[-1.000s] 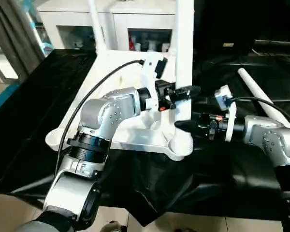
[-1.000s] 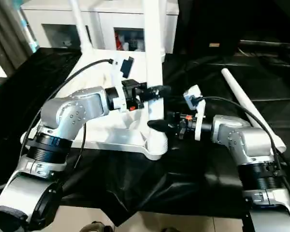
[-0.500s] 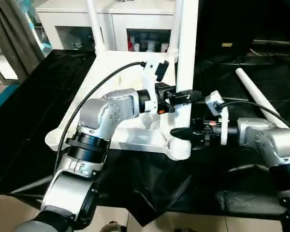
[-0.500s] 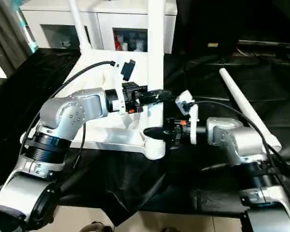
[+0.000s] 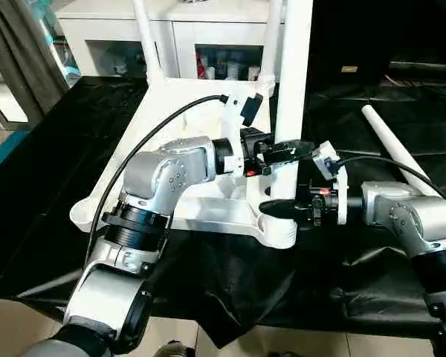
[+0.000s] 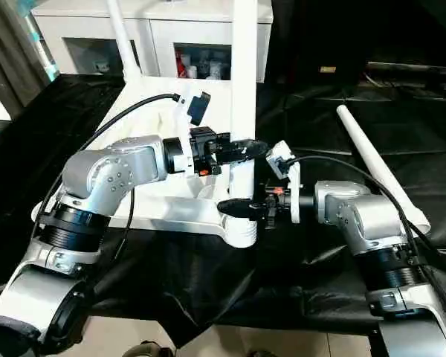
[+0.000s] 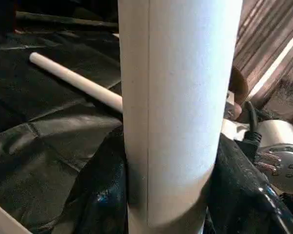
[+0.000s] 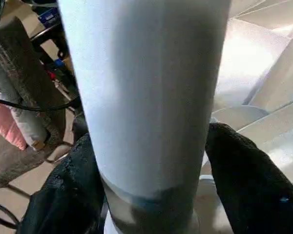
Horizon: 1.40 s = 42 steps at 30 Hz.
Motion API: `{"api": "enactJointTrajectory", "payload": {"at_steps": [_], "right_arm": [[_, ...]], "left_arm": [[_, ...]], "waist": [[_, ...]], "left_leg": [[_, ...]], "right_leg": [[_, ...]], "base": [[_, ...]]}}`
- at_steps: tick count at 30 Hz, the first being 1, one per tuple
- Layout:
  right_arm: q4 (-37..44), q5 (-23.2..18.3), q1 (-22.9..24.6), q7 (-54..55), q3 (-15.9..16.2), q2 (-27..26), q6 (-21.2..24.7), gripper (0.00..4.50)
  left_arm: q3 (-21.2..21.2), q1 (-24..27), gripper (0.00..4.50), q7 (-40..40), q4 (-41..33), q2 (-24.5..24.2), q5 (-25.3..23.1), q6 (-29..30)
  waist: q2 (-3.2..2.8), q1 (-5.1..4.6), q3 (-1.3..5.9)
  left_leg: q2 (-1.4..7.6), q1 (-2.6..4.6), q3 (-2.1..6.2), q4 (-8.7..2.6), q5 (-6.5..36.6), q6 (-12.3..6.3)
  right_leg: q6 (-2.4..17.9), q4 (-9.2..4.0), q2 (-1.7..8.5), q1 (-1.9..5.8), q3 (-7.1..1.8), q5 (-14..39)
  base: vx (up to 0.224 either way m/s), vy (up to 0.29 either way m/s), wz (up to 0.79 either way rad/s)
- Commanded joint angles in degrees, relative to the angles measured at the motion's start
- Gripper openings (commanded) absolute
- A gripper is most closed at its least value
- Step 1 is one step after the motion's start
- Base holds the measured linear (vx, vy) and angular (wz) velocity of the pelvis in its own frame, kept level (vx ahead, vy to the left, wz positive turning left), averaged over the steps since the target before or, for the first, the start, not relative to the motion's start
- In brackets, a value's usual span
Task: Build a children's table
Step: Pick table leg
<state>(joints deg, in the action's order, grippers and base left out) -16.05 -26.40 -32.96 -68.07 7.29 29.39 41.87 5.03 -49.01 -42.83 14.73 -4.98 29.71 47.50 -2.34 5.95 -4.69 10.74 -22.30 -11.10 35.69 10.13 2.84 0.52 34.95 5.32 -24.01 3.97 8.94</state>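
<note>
Gripping upright white plastic tube leg (image 5: 291, 89) near its socket on upturned white table top (image 5: 208, 212): left claw (image 5: 288, 151) clamped, right claw (image 5: 276, 209) around it but not yet closed; light, stiff, slippery—hold low.

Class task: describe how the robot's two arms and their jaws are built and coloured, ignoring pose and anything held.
Both arms are silver metal with rounded, bolted joints and black ribbed rings. Each ends in a black gripper, the left gripper and the right gripper, behind a white bracket with small red details. A black cable runs over the left arm; another trails from the right wrist.
</note>
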Motion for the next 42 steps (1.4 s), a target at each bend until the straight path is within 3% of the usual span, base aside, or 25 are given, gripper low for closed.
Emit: {"api": "enactJointTrajectory", "payload": {"at_steps": [1, 8, 21, 27, 28, 32, 33, 37, 38, 39, 40, 42], "right_arm": [[-0.98, 0.60, -0.83, 0.24, 0.30, -0.01, -0.09, 3.07], [-1.55, 0.53, -1.06, 0.05, 0.42, -0.22, 0.25, 3.07], [-1.89, 0.59, -1.01, -0.89, 0.41, 0.17, 0.44, 2.03], [-1.50, 0.65, -0.26, -0.13, -0.23, -0.19, -0.03, 1.95], [-1.59, 0.64, -0.20, -0.05, -0.34, -0.24, -0.22, 1.95], [-1.34, 0.53, 0.19, 0.46, -0.91, -0.49, -0.85, 1.94], [-1.33, 0.29, 0.46, 0.98, -1.67, -0.80, -1.42, 1.93], [-1.29, -1.41, 1.11, 3.21, -5.04, -2.25, -2.23, 1.93], [-1.29, -1.41, 1.11, 3.21, -5.04, -2.25, -2.23, 1.93], [-0.55, -4.24, 1.50, 5.51, -8.71, -4.10, -1.91, 1.93], [0.03, -6.20, 1.74, 7.14, -11.19, -5.40, -1.58, 1.93], [0.63, -7.89, 2.10, 8.86, -13.47, -6.64, -1.49, 1.91]], "left_arm": [[0.30, -1.29, 1.84, -1.24, -2.66, 0.26, 1.51, -0.22], [0.23, -1.18, 1.84, -1.62, -2.77, 0.12, 1.29, -0.32], [0.32, -1.62, 1.84, -2.37, -2.42, -0.01, 1.15, -0.19], [0.34, -1.33, 1.84, -2.09, -2.40, -0.20, 0.46, -1.22], [0.41, -1.30, 2.54, -2.07, -2.32, -0.25, 0.31, -1.35], [-0.93, -1.20, 2.67, -2.01, -1.69, 0.17, 1.46, -0.91], [-2.88, -0.91, 2.83, -1.25, -0.99, 1.39, 1.88, -4.09], [-11.05, -0.40, 2.97, 2.30, 0.84, 6.40, 5.17, -15.02], [-11.05, -0.40, 2.97, 2.30, 0.84, 6.40, 5.17, -15.02], [-15.87, -0.51, 2.97, 2.30, 1.79, 8.66, 10.69, -15.76], [-18.79, -0.61, 2.97, 1.92, 2.37, 9.84, 14.50, -15.28], [-20.06, -0.23, 2.97, 0.58, 2.24, 10.21, 16.74, -14.45]], "waist": [[2.04, 0.22, 5.56], [2.16, 0.26, 5.57], [1.98, 0.52, 5.65], [1.85, 0.54, 5.67], [1.73, 0.51, 5.67], [1.68, 0.52, 5.74], [1.32, 0.53, 5.71], [1.97, 0.57, 5.83], [1.89, 0.54, 5.77], [2.25, 0.50, 5.80], [2.07, 0.72, 5.85], [2.21, 0.79, 5.86]], "left_leg": [[1.58, 0.51, 0.85, -3.51, 5.86, -5.05], [1.65, 0.56, 0.85, -3.50, 5.61, -5.15], [1.67, 0.67, 0.84, -3.45, 5.64, -5.21], [1.66, 0.59, 0.89, -3.46, 5.66, -5.00], [1.64, 0.62, 0.89, -3.45, 5.73, -4.97], [1.66, 0.69, 0.88, -3.42, 5.55, -4.94], [1.66, 0.69, 0.90, -3.39, 5.71, -4.98], [1.58, 0.50, 0.92, -3.39, 6.08, -5.10], [1.59, 0.53, 0.87, -3.40, 6.26, -5.27], [1.59, 0.52, 0.79, -3.40, 6.00, -5.55], [1.43, 0.44, 0.73, -3.28, 5.70, -5.79], [1.40, 0.46, 0.61, -3.21, 5.81, -6.13]], "right_leg": [[11.61, -4.05, 2.75, 3.73, -1.90, 16.18], [11.56, -3.96, 2.74, 3.69, -1.91, 16.00], [11.92, -3.90, 2.70, 3.66, -1.92, 15.24], [11.90, -3.87, 2.68, 3.73, -1.90, 15.03], [11.96, -3.89, 2.66, 3.72, -1.89, 14.88], [12.31, -3.81, 2.66, 3.68, -1.91, 14.26], [12.57, -3.85, 2.65, 3.70, -1.90, 14.10], [13.11, -3.96, 2.68, 4.05, -1.77, 12.91], [13.10, -3.98, 2.66, 3.99, -1.79, 12.99], [12.88, -3.97, 2.61, 3.96, -1.79, 13.04], [13.43, -3.80, 2.83, 4.01, -1.75, 13.08], [13.73, -3.84, 2.74, 3.88, -1.60, 14.04]], "base": [[0.000, 0.000, 0.00], [0.000, 0.000, 0.00], [0.000, 0.000, 0.00], [0.000, 0.000, 0.00], [0.000, 0.000, 0.00], [0.000, 0.000, 0.00], [0.000, 0.000, 0.00], [0.000, 0.000, 0.00], [0.000, 0.000, 0.00], [0.000, 0.000, 0.00], [0.000, 0.000, 0.00], [0.000, 0.000, 0.00]]}}
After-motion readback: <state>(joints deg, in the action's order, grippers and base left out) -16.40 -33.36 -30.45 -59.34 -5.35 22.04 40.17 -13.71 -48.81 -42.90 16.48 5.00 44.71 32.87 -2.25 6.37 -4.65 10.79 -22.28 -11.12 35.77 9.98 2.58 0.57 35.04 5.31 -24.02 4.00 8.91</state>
